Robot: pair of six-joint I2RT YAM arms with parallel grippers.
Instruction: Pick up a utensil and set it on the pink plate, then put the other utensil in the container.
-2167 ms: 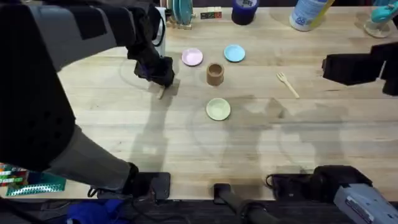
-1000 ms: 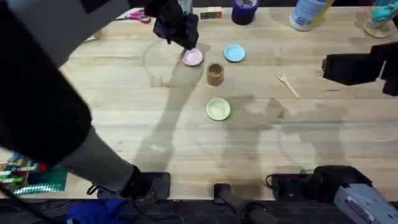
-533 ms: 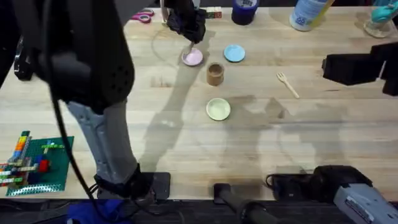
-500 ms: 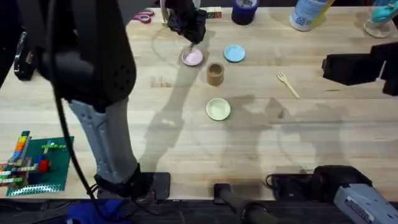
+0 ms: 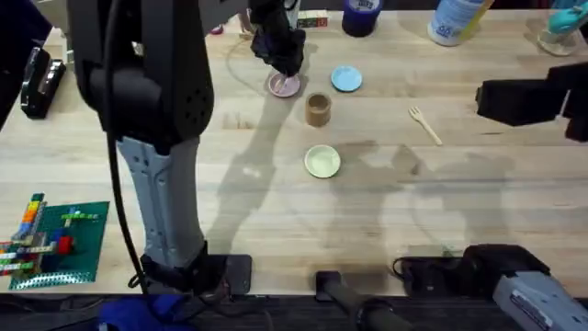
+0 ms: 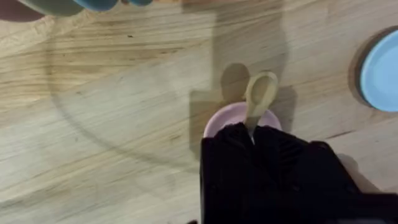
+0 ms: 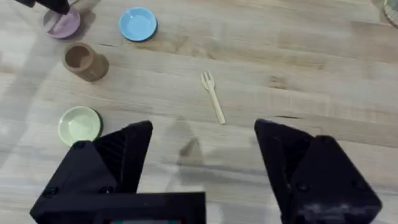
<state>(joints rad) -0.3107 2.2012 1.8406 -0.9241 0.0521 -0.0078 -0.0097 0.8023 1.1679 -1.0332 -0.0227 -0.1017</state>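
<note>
Overhead view, left arm's gripper [image 5: 285,64] over the pink plate [image 5: 283,86], fingers clenched on the wooden spoon [image 6: 259,99], right gripper [image 7: 202,155] spread wide and unladen, brown cup [image 5: 318,109] beside the plate, fork [image 5: 424,124] flat on the table [image 5: 459,193].

The left arm is reaching far up the table from its near-left base, its grey and black links rising large toward the far middle, with the left gripper [image 5: 283,62] pointing down, fingers pinched together. The right gripper [image 7: 202,146] is hanging at the right side of the table, its two fingers spread wide apart.
</note>
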